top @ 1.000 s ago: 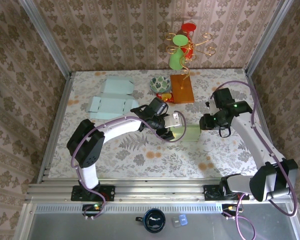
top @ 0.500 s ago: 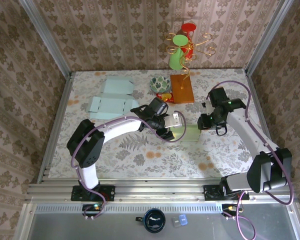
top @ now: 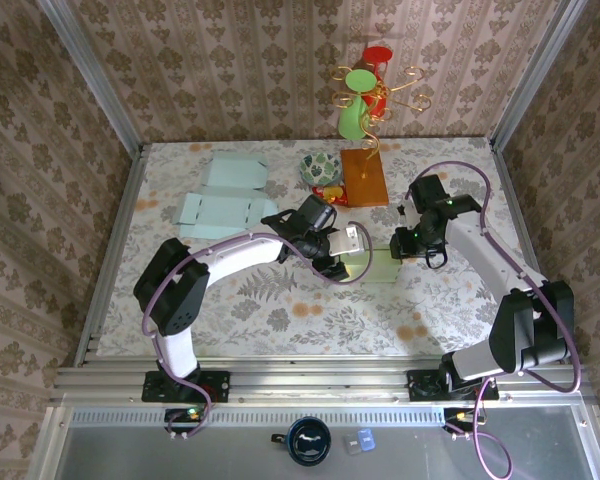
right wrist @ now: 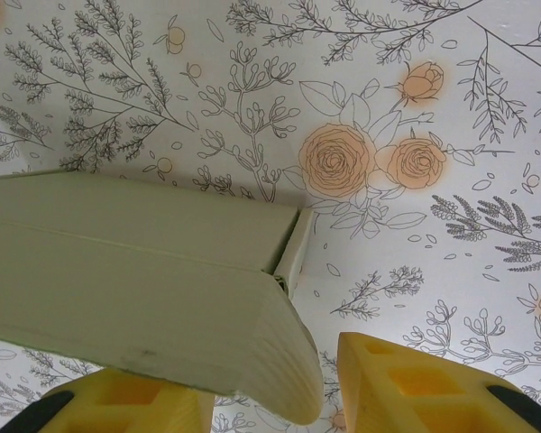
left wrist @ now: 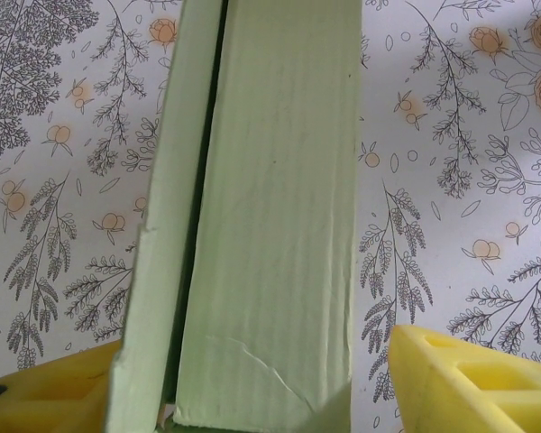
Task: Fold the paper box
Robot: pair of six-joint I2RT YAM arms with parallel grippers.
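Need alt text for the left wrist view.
A pale green paper box lies lengthwise on the floral-print table, a side flap slightly ajar along its left edge. The left gripper straddles its near end with yellow fingers, the one at picture right just clear of the cardboard.

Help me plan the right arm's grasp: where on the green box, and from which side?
Probably its right end, pinched across the narrow width, coming from the right: the box is long and slim, and the left gripper straddles the other end.

Pale green paper box (top: 382,267), long, flap ajar
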